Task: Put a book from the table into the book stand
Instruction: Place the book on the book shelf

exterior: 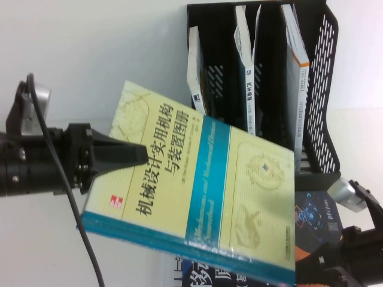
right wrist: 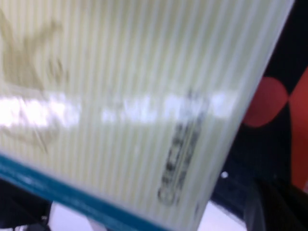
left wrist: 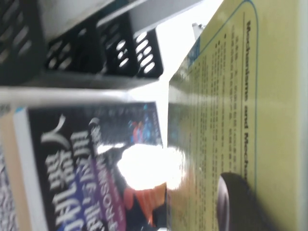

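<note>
The book, thick and pale yellow with a cyan-blue band and spine, hangs tilted in the air in front of the book stand. My left gripper is shut on its left edge, one finger lying on the front cover. In the left wrist view the other finger presses on the back cover. My right gripper sits low at the right, under the book's corner. The right wrist view shows the yellow cover close above it.
The black stand holds thin white books in its slots. A dark navy book with orange shapes lies on the white table beneath the lifted book, also seen as the navy book.
</note>
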`<state>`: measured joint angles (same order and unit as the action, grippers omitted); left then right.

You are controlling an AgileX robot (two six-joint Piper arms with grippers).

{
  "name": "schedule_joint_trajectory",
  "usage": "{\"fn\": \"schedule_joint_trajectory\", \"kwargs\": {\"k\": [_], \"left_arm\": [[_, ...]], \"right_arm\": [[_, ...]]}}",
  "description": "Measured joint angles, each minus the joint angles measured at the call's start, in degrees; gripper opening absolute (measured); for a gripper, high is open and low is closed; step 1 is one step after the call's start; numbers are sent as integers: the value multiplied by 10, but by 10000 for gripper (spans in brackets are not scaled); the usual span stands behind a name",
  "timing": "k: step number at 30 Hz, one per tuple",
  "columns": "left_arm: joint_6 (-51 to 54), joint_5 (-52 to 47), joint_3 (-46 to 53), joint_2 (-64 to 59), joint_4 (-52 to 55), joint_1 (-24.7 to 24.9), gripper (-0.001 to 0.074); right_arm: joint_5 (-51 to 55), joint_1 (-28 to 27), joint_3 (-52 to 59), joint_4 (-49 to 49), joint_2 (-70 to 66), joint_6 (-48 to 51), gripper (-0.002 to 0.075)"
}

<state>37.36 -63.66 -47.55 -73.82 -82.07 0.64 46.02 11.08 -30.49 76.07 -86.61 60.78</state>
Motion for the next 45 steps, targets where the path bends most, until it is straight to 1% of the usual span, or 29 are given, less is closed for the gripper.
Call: {"fn": "schedule_joint_trajectory", "kwargs": {"k": [5, 11, 18, 20, 26, 36, 40, 45], "left_arm": [[-4, 0, -51, 0, -14, 0, 195], [-17, -2, -107, 0, -26, 0, 195], [-29, 3, -119, 0, -27, 0, 195], [-29, 3, -119, 0, -22, 0, 195], [-38, -9, -119, 0, -19, 0, 195], [-38, 4, -123, 1, -46, -1, 195], [-37, -5, -123, 21, -28, -1, 196], [-22, 1, -131, 63, -11, -1, 199]], "right_arm": [[35, 0, 0, 0, 0, 9, -3], [50, 0, 0, -1, 28, 13, -3], [66, 0, 1, 0, 104, 5, -3], [67, 0, 1, 15, 128, 5, -3], [14, 0, -6, 46, 174, 5, -3], [-11, 0, -63, 59, 176, 4, -3], [-40, 0, -73, 70, 176, 4, -3], [-46, 0, -84, 74, 176, 4, -3]]}}
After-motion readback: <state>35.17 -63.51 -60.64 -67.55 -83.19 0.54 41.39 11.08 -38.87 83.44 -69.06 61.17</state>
